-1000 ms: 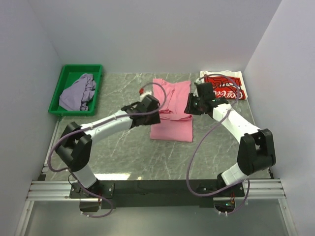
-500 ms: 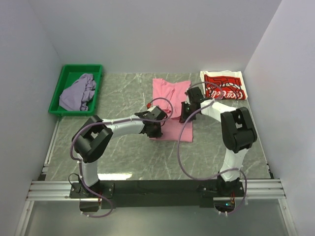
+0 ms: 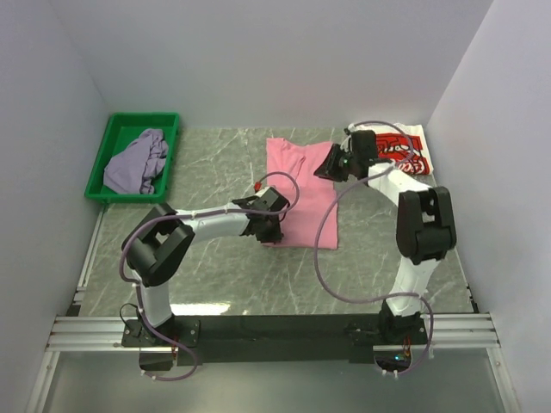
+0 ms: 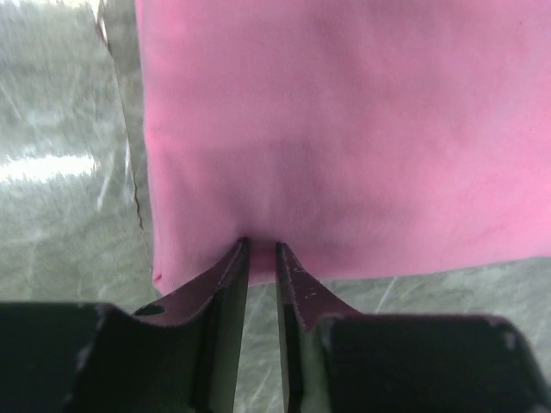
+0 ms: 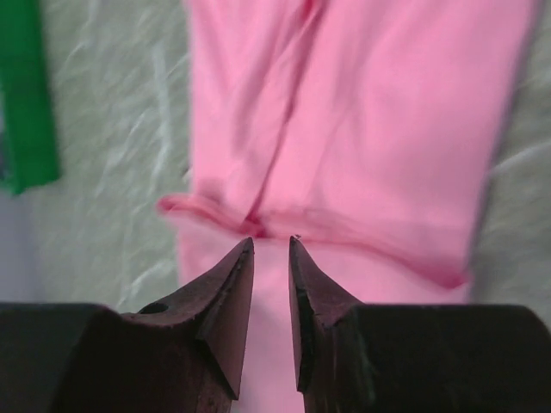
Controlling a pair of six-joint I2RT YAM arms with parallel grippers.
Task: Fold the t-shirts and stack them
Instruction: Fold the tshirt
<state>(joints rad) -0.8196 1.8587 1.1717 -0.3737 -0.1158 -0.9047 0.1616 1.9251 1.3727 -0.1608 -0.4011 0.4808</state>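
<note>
The pink t-shirt (image 3: 301, 194) lies lengthwise mid-bench (image 3: 215, 275), and my left gripper (image 4: 260, 249) is slightly open over its near-left hem, the cloth lying flat at the tips. My right gripper (image 5: 272, 243) sits over the shirt's far right edge with its jaws nearly together above a fold, holding no cloth. The white Coca-Cola t-shirt (image 3: 413, 159) lies at the far right corner, and the lavender-grey t-shirt (image 3: 136, 163) is crumpled in the green bin (image 3: 99, 176) far left.

Marble table (image 3: 215, 275), pink tee (image 3: 301, 185), white tee (image 3: 415, 146), green tray (image 3: 142, 118)
</note>
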